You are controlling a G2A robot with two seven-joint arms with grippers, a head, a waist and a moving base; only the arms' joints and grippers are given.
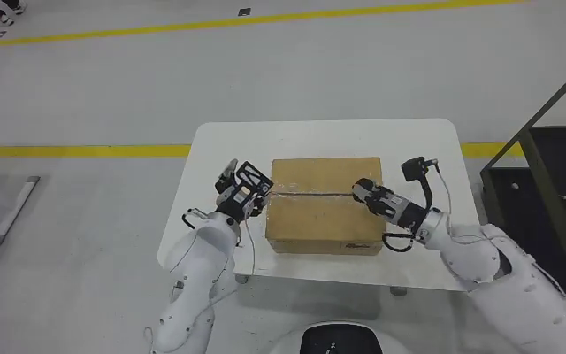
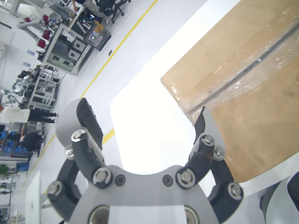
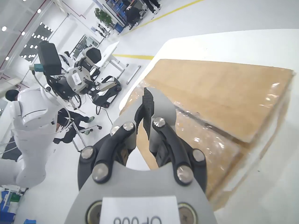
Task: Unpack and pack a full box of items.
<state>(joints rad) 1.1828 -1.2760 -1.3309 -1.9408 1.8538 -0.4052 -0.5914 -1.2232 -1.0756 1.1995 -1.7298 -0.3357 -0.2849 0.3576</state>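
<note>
A closed cardboard box sits in the middle of the white table, its top seam sealed with clear tape. My left gripper is open at the box's left end; one finger is in the air near the box edge by the taped seam, the other finger hangs over bare table. My right gripper is shut, with nothing visible between its pads. It hovers low over the box top at the right end of the seam.
A dark metal frame stands just off the table's right side. Bare table surface shows behind the box and at both of its ends. A yellow line crosses the floor beyond the table.
</note>
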